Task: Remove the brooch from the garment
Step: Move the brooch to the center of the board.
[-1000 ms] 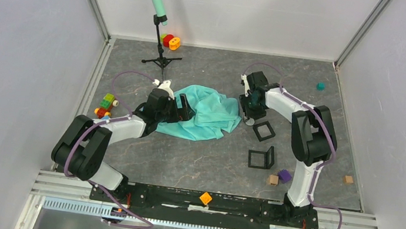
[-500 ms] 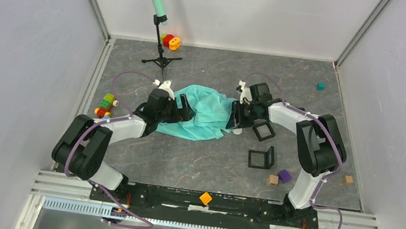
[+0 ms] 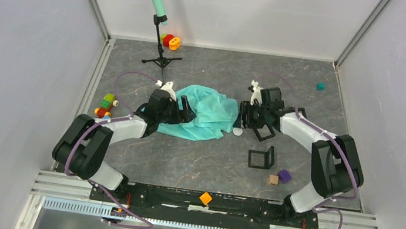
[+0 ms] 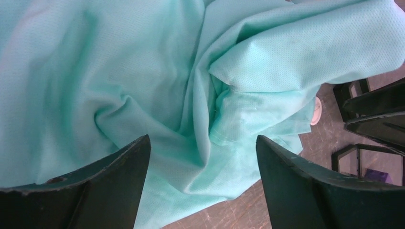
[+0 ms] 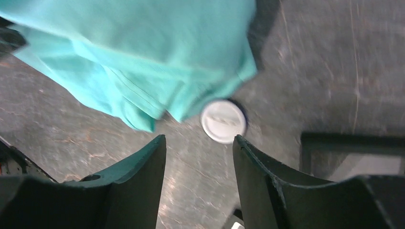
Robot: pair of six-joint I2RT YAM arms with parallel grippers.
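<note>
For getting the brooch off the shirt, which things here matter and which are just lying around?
For the job: turquoise T-shirt; small white disc at its edge, probably the brooch; left gripper and right gripper, both open.
Lying about: black frame cubes; toy block train; tripod stand; red and orange rings; purple block; teal cube.

Right wrist view blurred: white disc at garment hem, markings unreadable, contact unclear. Left wrist view crops garment far and left. Left gripper covers its left edge.
</note>
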